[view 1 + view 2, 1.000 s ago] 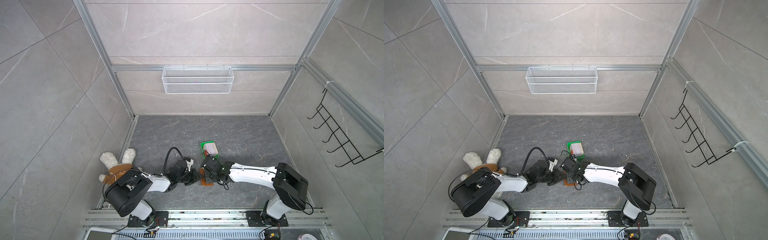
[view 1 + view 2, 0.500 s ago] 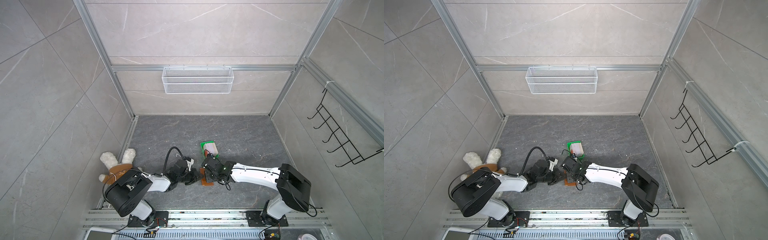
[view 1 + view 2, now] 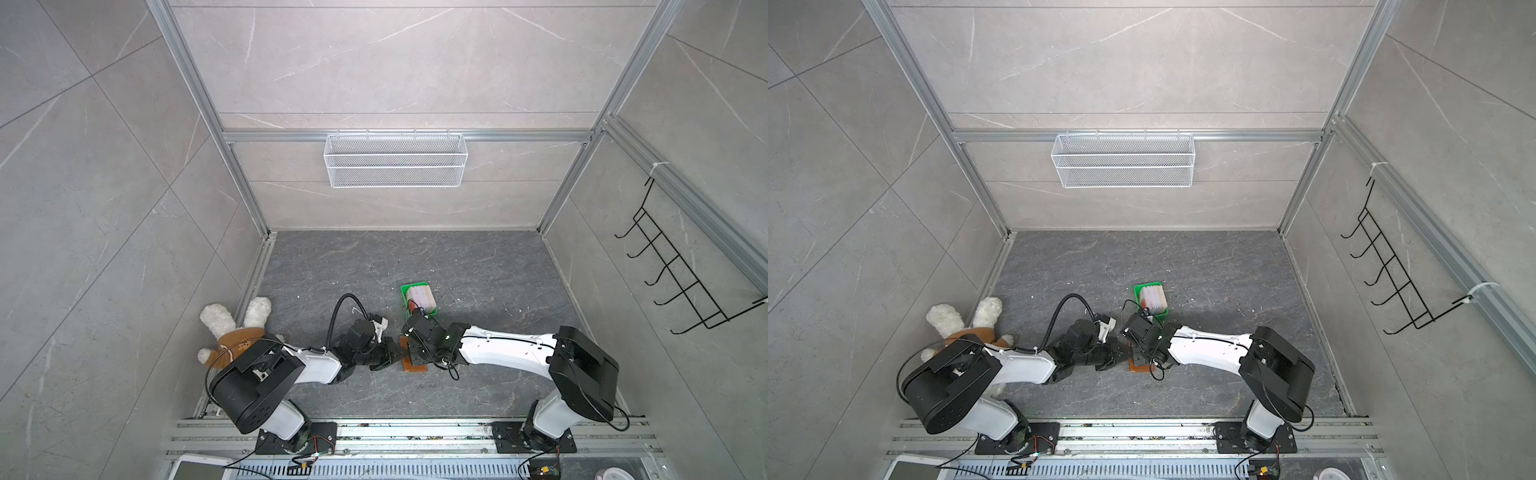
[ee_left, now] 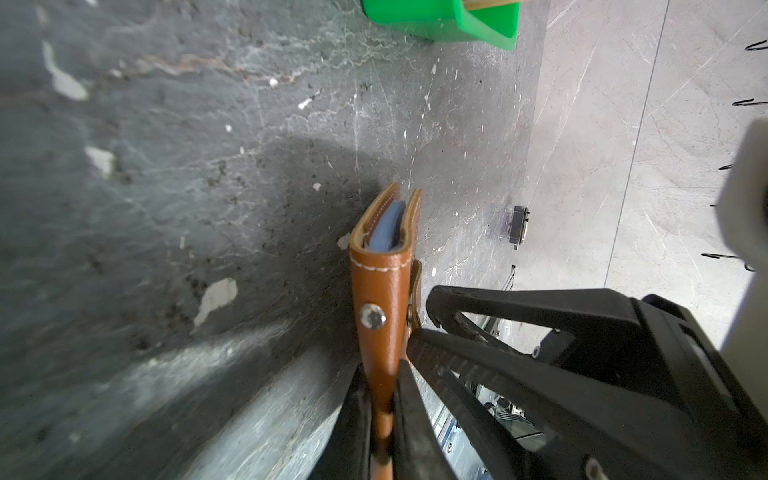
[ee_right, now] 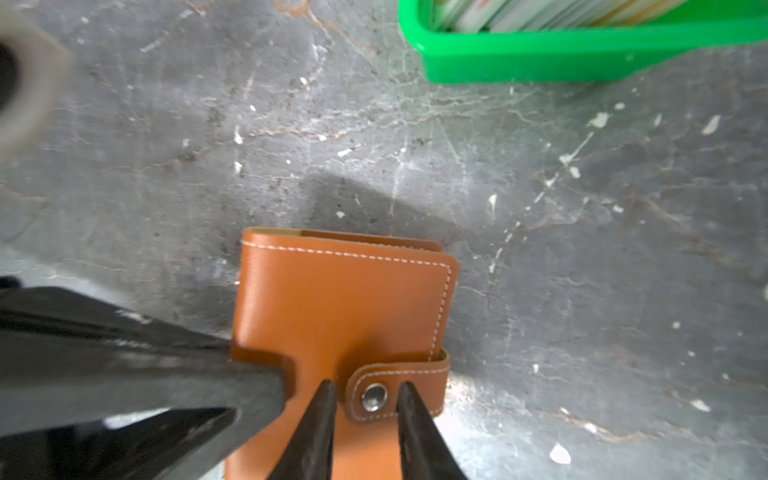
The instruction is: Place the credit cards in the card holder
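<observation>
Top views: tan-brown leather bifold wallet lay shut, same spot as a second earlier, and both arms had barely moved. Pale plastic credit cards stayed in the small green plastic tray just beyond the wallet.
Left wrist: left gripper was clamped on the wallet's edge.
Right wrist: right gripper had its jaws apart, straddling the fastened snap tab.
My read: the opening step hadn't advanced and no card was in.
</observation>
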Robot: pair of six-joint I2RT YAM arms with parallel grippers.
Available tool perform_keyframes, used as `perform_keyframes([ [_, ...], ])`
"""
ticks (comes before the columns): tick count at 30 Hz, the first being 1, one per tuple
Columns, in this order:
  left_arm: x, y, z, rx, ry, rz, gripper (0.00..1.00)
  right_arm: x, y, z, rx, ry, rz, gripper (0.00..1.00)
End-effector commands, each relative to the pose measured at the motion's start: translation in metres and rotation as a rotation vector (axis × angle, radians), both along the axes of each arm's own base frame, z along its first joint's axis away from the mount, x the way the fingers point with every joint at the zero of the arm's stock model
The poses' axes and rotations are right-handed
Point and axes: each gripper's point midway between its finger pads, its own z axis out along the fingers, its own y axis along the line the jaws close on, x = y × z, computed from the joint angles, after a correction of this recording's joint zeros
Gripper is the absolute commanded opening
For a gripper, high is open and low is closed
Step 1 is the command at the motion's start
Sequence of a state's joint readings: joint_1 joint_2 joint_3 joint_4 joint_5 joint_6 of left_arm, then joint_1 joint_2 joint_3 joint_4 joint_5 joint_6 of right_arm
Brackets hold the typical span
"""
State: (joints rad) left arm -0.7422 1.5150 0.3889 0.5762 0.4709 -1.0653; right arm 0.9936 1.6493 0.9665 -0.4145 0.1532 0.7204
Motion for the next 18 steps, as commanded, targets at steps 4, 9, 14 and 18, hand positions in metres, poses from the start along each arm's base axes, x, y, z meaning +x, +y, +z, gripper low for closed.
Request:
perform_keyframes([
  [4,0.007,-0.007,0.011,-0.018,-0.055,-0.01,0.11,0.0,-0.028,-0.007,-0.108,-0.02,-0.048,0.24],
  [9,0.007,-0.006,0.009,-0.014,-0.054,-0.008,0.11,0.002,-0.028,0.003,-0.071,-0.047,-0.064,0.1],
  [14,0.006,-0.006,0.008,-0.01,-0.05,-0.007,0.11,0.004,-0.031,0.009,-0.071,-0.063,-0.079,0.04],
  [18,0.005,-0.004,0.005,0.0,-0.045,-0.006,0.11,0.004,-0.034,0.014,-0.059,-0.077,-0.093,0.02],
])
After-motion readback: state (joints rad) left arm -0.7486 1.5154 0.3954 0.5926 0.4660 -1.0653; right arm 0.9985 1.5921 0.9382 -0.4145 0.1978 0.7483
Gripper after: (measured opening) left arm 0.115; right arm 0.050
